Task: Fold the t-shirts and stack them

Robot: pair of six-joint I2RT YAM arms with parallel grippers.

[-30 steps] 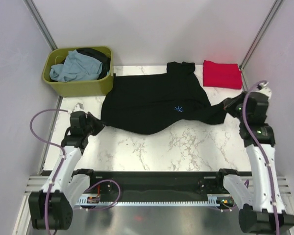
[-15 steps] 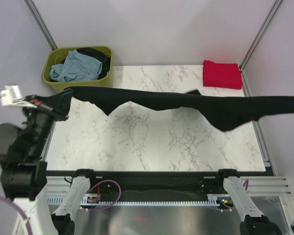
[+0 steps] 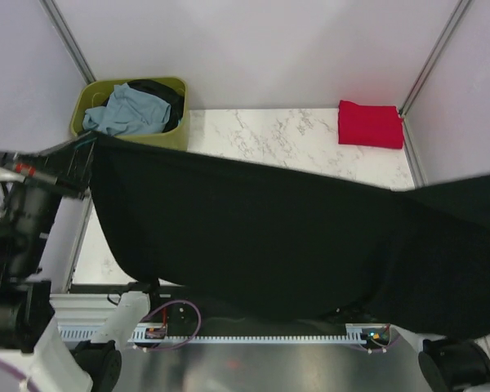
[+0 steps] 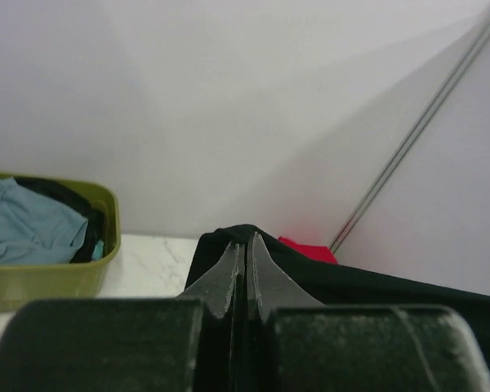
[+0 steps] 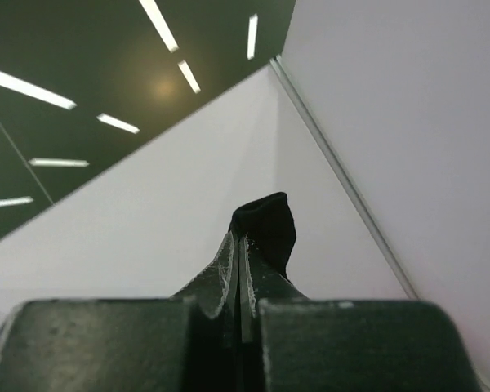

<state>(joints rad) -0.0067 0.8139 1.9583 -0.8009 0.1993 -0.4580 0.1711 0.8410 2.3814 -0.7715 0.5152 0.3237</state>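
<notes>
Large black cloth t-shirt (image 3: 253, 237) held off the surface, spread between both arms.
Left gripper (image 4: 245, 273) is clamped on one black edge; right gripper (image 5: 238, 265) is pinched on another fold. The cloth hangs over the white marble table (image 3: 269, 135). A bright red folded shirt (image 3: 369, 124) lies at the far right corner; a pale blue-grey shirt (image 3: 131, 110) sits in the olive-green plastic tub (image 3: 170, 139).

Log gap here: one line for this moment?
left gripper: jaws shut on black t-shirt; right gripper: same; shirt spread aloft; red t-shirt folded, far-right corner
</notes>
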